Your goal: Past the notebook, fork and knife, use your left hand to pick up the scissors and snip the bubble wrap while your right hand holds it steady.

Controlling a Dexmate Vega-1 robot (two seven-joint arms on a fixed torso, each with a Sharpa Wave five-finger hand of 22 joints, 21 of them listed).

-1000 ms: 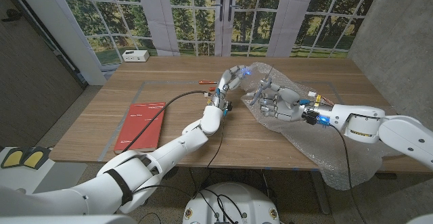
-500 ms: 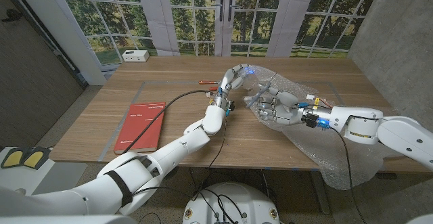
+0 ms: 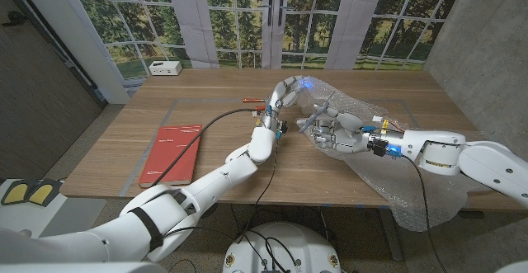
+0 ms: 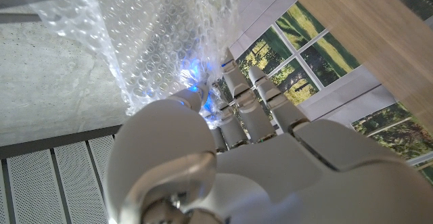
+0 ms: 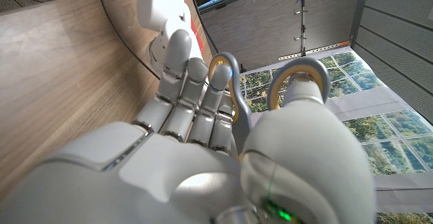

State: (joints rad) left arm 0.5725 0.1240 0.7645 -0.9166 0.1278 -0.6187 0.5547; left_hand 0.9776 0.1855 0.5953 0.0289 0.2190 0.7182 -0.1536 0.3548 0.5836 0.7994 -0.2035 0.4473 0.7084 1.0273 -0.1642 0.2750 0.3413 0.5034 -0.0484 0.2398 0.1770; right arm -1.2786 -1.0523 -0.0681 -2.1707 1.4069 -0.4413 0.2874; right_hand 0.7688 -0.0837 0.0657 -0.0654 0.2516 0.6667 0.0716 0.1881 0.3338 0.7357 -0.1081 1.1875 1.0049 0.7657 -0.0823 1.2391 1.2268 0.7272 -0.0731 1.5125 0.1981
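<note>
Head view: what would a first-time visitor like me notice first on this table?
A big sheet of clear bubble wrap sprawls over the right side of the wooden table and hangs off its near edge. Two white robot hands meet at it: the left hand is raised at its far end, and the right hand holds grey-handled scissors in its fingers. A flat red notebook lies to the left.

A wooden table (image 3: 206,153) stands before tall paned windows (image 3: 247,13) — green trees beyond. A grey wall and a dark door flank it — daylight throughout.
</note>
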